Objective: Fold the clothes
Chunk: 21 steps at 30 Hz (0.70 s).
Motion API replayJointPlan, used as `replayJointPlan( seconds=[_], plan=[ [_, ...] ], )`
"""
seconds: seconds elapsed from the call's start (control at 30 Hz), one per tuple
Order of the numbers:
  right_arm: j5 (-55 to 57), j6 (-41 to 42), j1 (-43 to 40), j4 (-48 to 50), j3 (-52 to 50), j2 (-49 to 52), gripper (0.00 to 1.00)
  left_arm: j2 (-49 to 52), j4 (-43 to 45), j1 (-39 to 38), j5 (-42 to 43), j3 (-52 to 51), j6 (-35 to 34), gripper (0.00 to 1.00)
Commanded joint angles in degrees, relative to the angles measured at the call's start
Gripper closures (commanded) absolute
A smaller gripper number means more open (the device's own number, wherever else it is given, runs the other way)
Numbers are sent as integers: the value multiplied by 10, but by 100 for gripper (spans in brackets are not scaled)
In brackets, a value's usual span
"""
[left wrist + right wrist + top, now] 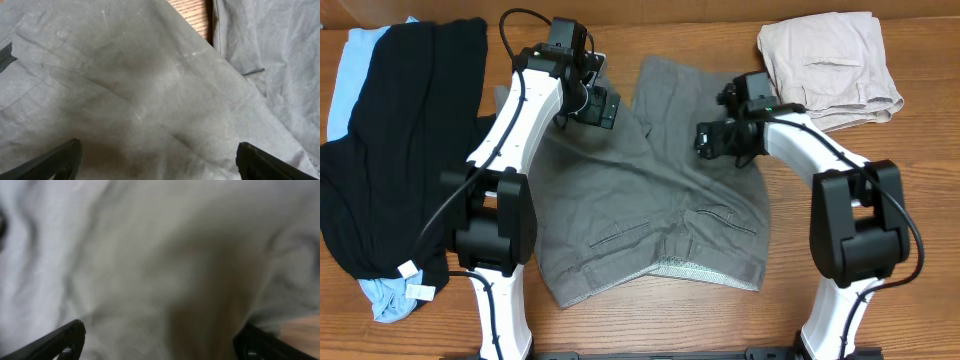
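The grey-olive shorts (pixel 640 200) lie spread in the middle of the table, waistband toward the front edge, pockets showing. My left gripper (pixel 604 105) hovers over their far left part, open and empty; its wrist view shows the grey cloth (pixel 150 85) between wide-apart fingers (pixel 157 160). My right gripper (pixel 705 140) hovers over the far right part, open and empty; its wrist view shows blurred grey cloth (pixel 150 265) close under the fingers (pixel 160 342). A black garment (pixel 400 140) lies on a light-blue one (pixel 350 70) at the left. Folded beige shorts (pixel 825 65) lie at the back right.
Bare wooden table (pixel 650 320) shows along the front edge and between the piles. A strip of wood (pixel 192 15) shows between the two legs of the shorts in the left wrist view. Both arm bases stand at the front edge.
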Motion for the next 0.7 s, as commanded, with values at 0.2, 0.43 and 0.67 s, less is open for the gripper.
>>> replayJointPlan(
  seconds=[0.2,0.43,0.67],
  plan=[
    [-63,43,-41,-220,252,-4,0,5,16,-2,33,81,39,0],
    [-63,40,-76,-323,321,-5,0,37,106,-26,69,81,55,0],
    [-63,40,-84,-334,320,-5,0,118,185,-72,76,82,82,0]
  ],
)
